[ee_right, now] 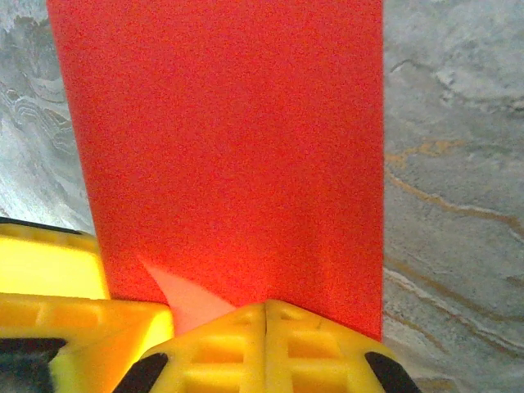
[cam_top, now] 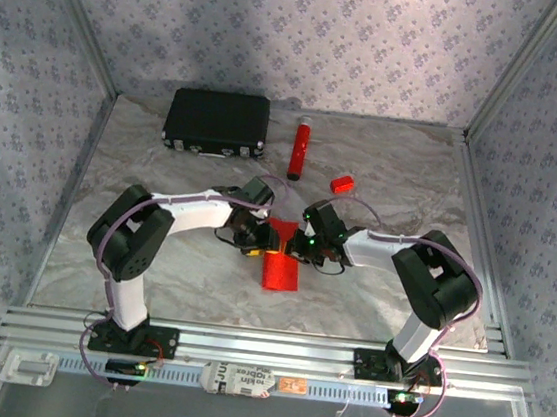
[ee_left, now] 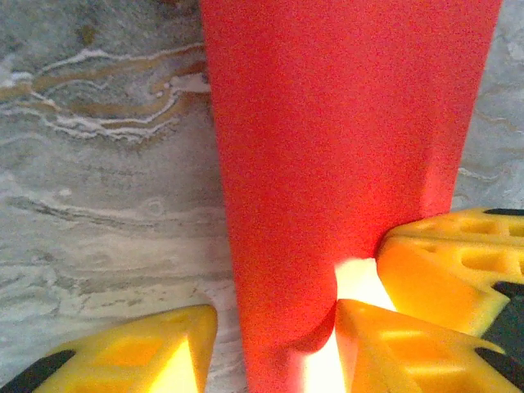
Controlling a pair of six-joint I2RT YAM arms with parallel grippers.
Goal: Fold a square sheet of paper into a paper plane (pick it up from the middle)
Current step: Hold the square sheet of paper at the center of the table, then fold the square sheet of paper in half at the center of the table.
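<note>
The red sheet of paper (cam_top: 280,267) lies in the middle of the table, folded into a long narrow shape that tapers toward the far end. My left gripper (cam_top: 253,234) comes at its upper part from the left. In the left wrist view the left gripper (ee_left: 274,315) stands open astride the paper (ee_left: 327,164); its right finger (ee_left: 401,344) touches the paper's edge, while the left finger (ee_left: 139,352) stands a little off it. My right gripper (ee_right: 266,309) is shut, its joined tips resting on the paper (ee_right: 229,139). One of its fingers (ee_left: 446,262) sits against the paper's right edge.
A black case (cam_top: 217,123) sits at the back left. A red cylinder tube (cam_top: 298,148) and a small red block (cam_top: 342,185) stand behind the grippers. Patterned walls close in the marbled table (cam_top: 133,252) on three sides.
</note>
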